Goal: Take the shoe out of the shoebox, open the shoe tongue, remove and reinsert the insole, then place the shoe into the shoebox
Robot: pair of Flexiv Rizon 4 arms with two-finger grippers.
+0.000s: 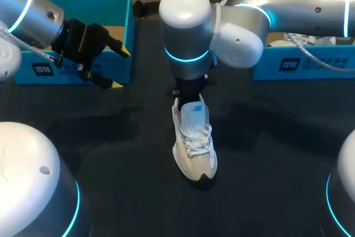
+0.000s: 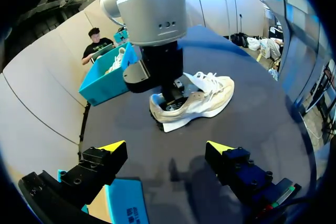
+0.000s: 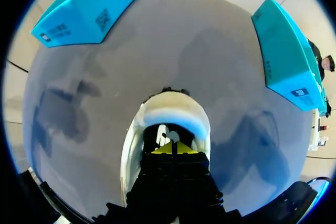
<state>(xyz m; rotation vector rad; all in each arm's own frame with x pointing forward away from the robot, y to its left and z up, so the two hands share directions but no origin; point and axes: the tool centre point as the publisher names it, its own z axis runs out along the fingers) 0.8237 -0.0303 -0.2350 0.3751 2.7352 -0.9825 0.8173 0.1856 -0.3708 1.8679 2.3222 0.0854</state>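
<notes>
shoe: cream lace-up mesh sneaker upright on black table, outside teal cardboard shoebox | right hand: inside heel opening, grip cannot tell | left hand: released, empty | handling: likely light, soft upper, stiffer sole; take heel collar

Robot lab, arms over black table

Dark table; blue box far right.

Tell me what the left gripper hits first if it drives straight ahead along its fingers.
Probably the right gripper, which is down in the heel end of the shoe; nothing lies between, though depth is hard to judge.
</notes>
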